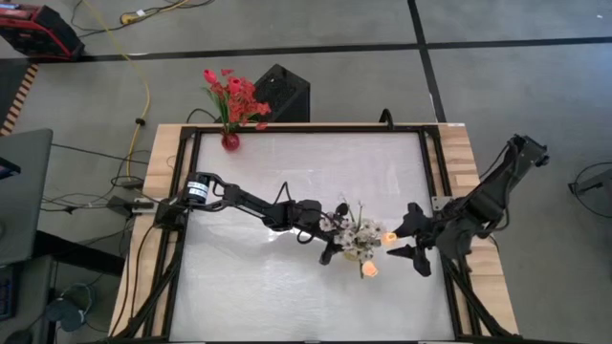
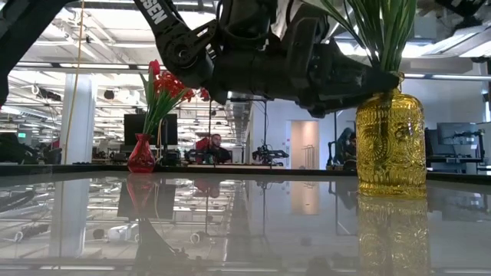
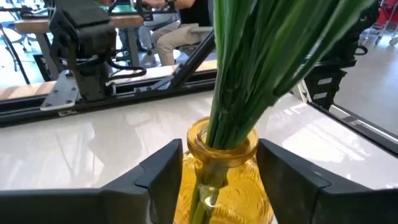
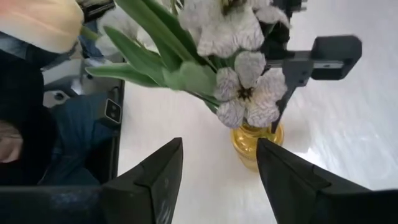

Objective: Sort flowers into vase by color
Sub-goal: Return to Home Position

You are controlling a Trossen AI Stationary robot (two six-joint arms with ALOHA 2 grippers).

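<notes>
Left end effector half open astride the neck of the yellow vase, gripping nothing.

Contact between fingers and glass impossible to judge. Vase upright on the worktop, green stems rising vertically between those fingers, so probably best cleared by backing straight out, never sideways. Right end effector likewise open and empty, facing the same vase from the opposite side, just beside it; left the nearer. Counted: two vases, the red vase well apart behind the left end effector, filled with red blooms; two pale orange tulip buds and one cluster of white blossoms, too dense to number, above the yellow.
</notes>
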